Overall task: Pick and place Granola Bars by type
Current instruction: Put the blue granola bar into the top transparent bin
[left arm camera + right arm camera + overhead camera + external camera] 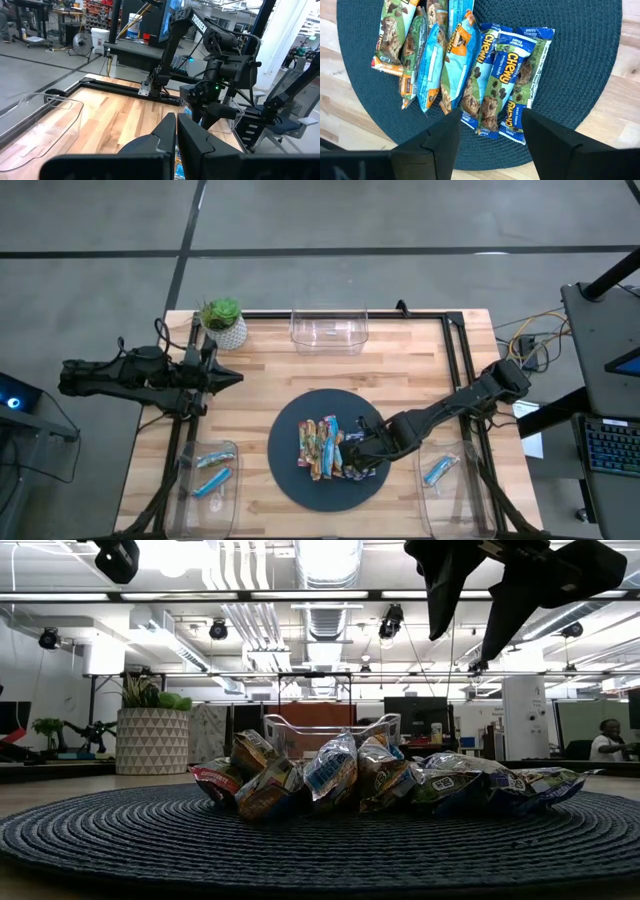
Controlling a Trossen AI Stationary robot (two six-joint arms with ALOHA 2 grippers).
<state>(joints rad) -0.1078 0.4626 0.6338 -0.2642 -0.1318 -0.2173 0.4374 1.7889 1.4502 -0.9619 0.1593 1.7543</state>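
Note:
Several granola bars (325, 448) lie in a loose pile on a dark round mat (290, 470), in green, blue and orange-brown wrappers. My right gripper (362, 450) hangs open above the right end of the pile. In the right wrist view its fingers (445, 137) stand on either side of blue-edged Chewy bars (505, 85), without touching them. The low view shows this gripper (475, 625) well above the bars (380, 780). My left gripper (228, 377) is shut and waits near the table's left edge, by the plant; its shut fingers (176, 135) show in the left wrist view.
A clear bin (207, 480) at the near left holds two blue bars. Another clear bin (440, 472) at the near right holds one blue bar. A third clear bin (328, 330) stands at the far edge. A potted plant (222, 322) stands at the far left corner.

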